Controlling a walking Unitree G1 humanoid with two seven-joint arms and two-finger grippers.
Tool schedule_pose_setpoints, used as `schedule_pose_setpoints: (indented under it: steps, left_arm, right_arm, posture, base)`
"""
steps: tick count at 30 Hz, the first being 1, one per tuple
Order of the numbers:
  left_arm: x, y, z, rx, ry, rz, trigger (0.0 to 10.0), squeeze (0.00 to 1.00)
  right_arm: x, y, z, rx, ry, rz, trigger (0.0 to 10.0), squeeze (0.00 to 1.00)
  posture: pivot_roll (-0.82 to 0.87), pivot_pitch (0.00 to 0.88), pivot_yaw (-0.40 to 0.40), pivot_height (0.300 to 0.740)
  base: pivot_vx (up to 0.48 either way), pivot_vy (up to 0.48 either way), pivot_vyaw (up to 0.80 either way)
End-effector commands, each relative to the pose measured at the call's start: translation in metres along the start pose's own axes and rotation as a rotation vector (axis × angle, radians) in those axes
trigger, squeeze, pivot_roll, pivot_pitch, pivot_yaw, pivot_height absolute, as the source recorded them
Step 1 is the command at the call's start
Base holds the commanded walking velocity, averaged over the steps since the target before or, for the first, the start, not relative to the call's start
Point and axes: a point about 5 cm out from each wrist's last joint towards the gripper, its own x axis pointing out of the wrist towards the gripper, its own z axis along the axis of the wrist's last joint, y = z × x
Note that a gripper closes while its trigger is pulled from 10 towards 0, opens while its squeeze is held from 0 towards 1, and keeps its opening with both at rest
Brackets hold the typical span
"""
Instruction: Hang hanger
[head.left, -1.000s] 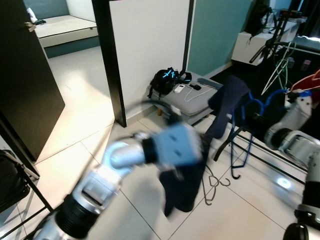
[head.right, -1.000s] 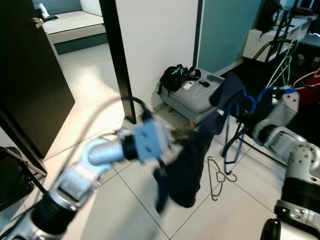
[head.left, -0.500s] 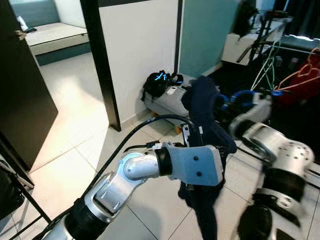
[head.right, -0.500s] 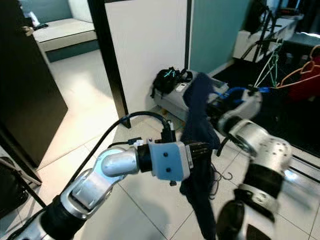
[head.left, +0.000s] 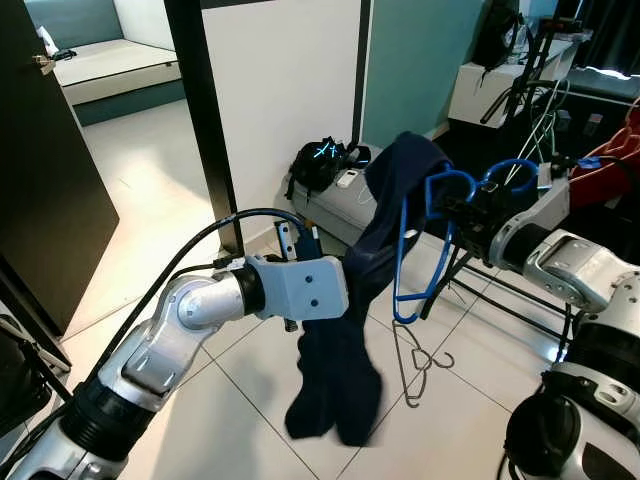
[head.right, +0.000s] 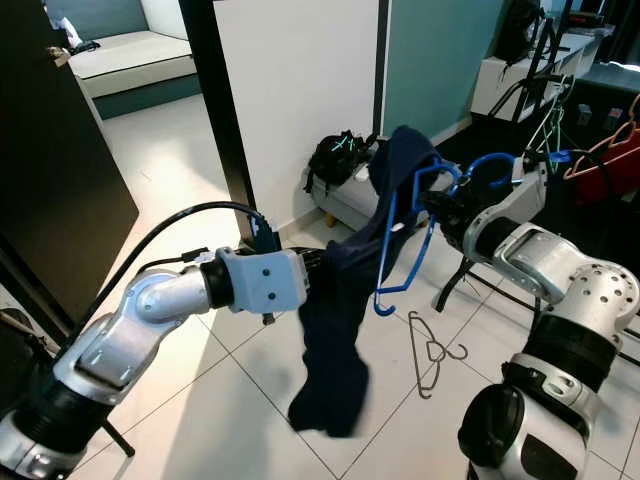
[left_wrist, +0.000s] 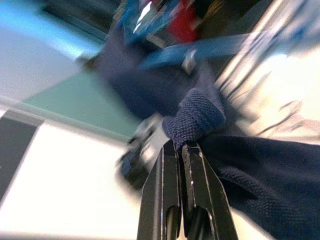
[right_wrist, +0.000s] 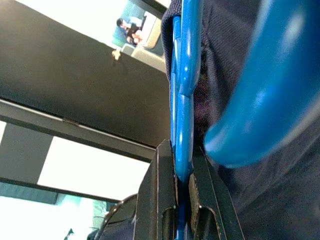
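Observation:
A blue plastic hanger (head.left: 408, 268) hangs in the air at mid-right, and my right gripper (head.left: 463, 211) is shut on its neck just below the hook. A dark navy garment (head.left: 338, 345) is draped over the hanger's near shoulder and trails down toward the tiled floor. My left gripper (head.left: 349, 277) reaches in from the left and is shut on a fold of that garment. In the left wrist view the fingertips (left_wrist: 170, 150) pinch the knitted cloth (left_wrist: 250, 175). In the right wrist view the black fingers (right_wrist: 165, 165) clamp the blue bar (right_wrist: 183, 100).
A thin wire hanger (head.left: 420, 360) lies on the tiles under the blue one. A black bag (head.left: 322, 160) sits on a low grey bench by the wall. A drying rack (head.left: 545, 120) with hangers and a red garment (head.left: 620, 150) stands at the right. A black door (head.left: 50, 180) is at left.
The camera has barely moved. The right gripper has moved the hanger and garment up a little. The left gripper is now lower and moving, holding the cloth.

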Motion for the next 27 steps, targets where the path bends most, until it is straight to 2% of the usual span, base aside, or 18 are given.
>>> schedule_pose_setpoints:
  steps: [1,5,6,7,8,11,13,14,15,22,24,25,27]
  left_arm:
    - [-0.003,0.007,0.000,0.028,0.003,0.023,10.0,0.00]
    - [-0.002,0.006,0.003,0.024,-0.011,0.022,10.0,0.00]
    - [0.005,-0.003,0.017,0.002,-0.069,0.009,10.0,0.00]
    - [0.005,-0.003,0.017,0.002,-0.069,0.009,10.0,0.00]
    - [0.009,-0.008,0.024,-0.012,-0.102,0.002,10.0,0.00]
    - [0.011,-0.011,0.029,-0.019,-0.124,-0.002,10.0,0.00]
    - [0.015,-0.018,0.036,-0.043,-0.162,-0.005,10.0,0.00]
    - [0.015,-0.018,0.036,-0.043,-0.162,-0.005,10.0,0.00]
    - [0.016,-0.021,0.039,-0.054,-0.175,-0.004,10.0,0.00]
    - [0.018,-0.027,0.045,-0.072,-0.202,0.003,10.0,0.00]
    - [0.020,-0.032,0.048,-0.078,-0.212,-0.002,10.0,0.00]
    - [0.021,-0.036,0.050,-0.081,-0.218,-0.006,10.0,0.00]
    - [0.021,-0.036,0.050,-0.081,-0.218,-0.006,10.0,0.00]
  right_arm:
    - [-0.002,0.010,0.009,-0.010,-0.056,0.024,10.0,0.00]
    - [0.000,0.008,0.012,0.014,-0.090,0.008,10.0,0.00]
    - [0.004,0.001,0.018,0.098,-0.194,-0.050,10.0,0.00]
    - [0.004,0.001,0.018,0.098,-0.194,-0.050,10.0,0.00]
    - [0.006,-0.003,0.020,0.147,-0.252,-0.085,10.0,0.00]
    - [0.006,-0.006,0.022,0.176,-0.283,-0.107,10.0,0.00]
    - [0.003,-0.017,0.029,0.243,-0.392,-0.188,10.0,0.00]
    - [0.003,-0.017,0.029,0.243,-0.392,-0.188,10.0,0.00]
    - [0.001,-0.023,0.033,0.276,-0.437,-0.222,10.0,0.00]
    - [-0.002,-0.028,0.038,0.328,-0.496,-0.250,10.0,0.00]
    - [0.002,-0.022,0.036,0.341,-0.475,-0.213,10.0,0.00]
    - [0.008,-0.014,0.031,0.350,-0.438,-0.165,10.0,0.00]
    - [0.008,-0.014,0.031,0.350,-0.438,-0.165,10.0,0.00]
  posture:
    - [-0.07,0.006,0.011,0.740]
    - [-0.06,0.005,0.009,0.740]
    - [-0.06,0.004,0.007,0.740]
    - [-0.06,0.004,0.007,0.740]
    - [-0.06,0.004,0.007,0.740]
    - [-0.06,0.004,0.007,0.740]
    - [-0.06,0.001,0.006,0.740]
    - [-0.06,0.001,0.006,0.740]
    - [-0.06,0.000,0.005,0.740]
    - [-0.05,0.000,0.005,0.740]
    - [-0.05,0.000,0.005,0.740]
    - [-0.05,0.000,0.005,0.740]
    - [-0.05,0.000,0.005,0.740]
  base:
    - [0.000,0.000,0.00]
    - [0.000,0.000,0.00]
    - [0.000,0.000,0.00]
    - [0.000,0.000,0.00]
    - [0.000,0.000,0.00]
    - [0.000,0.000,0.00]
    - [0.000,0.000,0.00]
    - [0.000,0.000,0.00]
    - [0.000,0.000,0.00]
    - [0.000,0.000,0.00]
    - [0.000,0.000,0.00]
    - [0.000,0.000,0.00]
    - [0.000,0.000,0.00]
